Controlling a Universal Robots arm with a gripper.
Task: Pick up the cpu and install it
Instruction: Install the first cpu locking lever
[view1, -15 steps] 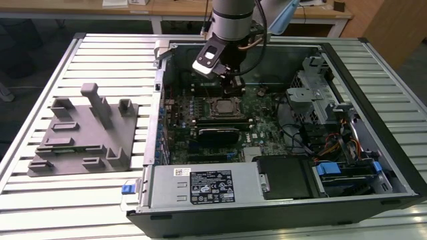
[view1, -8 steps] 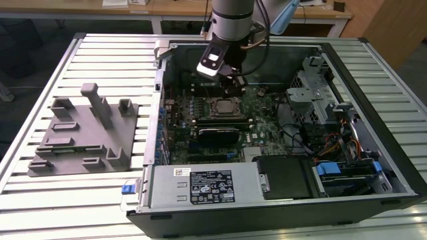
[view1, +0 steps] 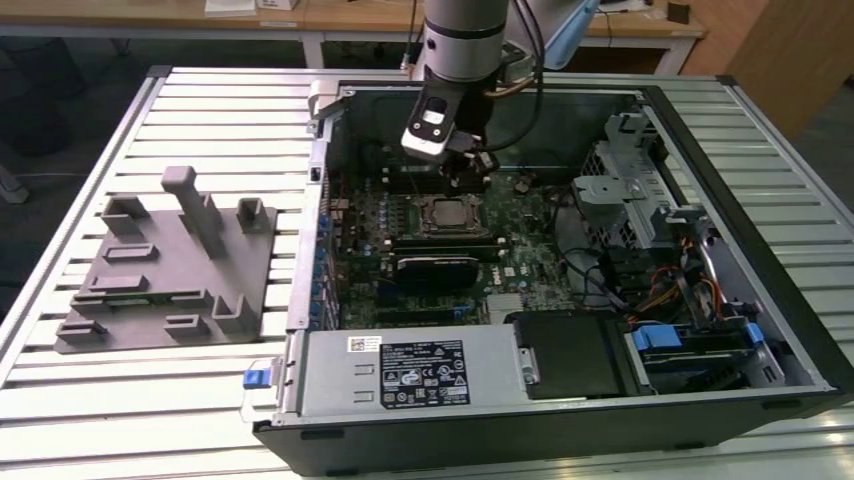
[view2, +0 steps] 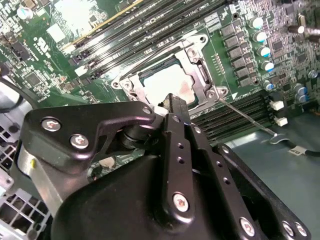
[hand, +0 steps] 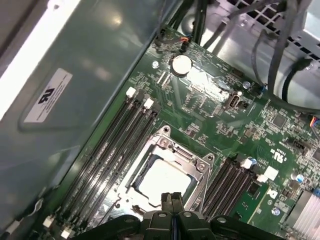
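Aluminium slats form the table (view1: 200, 110). On it lies an open computer case (view1: 534, 435), with a grey tray (view1: 147, 300) beside it, toward the exterior view's left. Inside the case is a green board (hand: 210, 105). The gripper (hand: 173, 200) hangs low over it, fingers pressed together and pinching nothing. Just beneath its tips, the cpu (hand: 162, 181) lies flat inside the silvery socket frame (hand: 197, 162). I'd judge the chip light, stiff and thin. Its metal top looks slick and the underside is probably delicate, so two opposite edges of the dark rim seem the safest hold.
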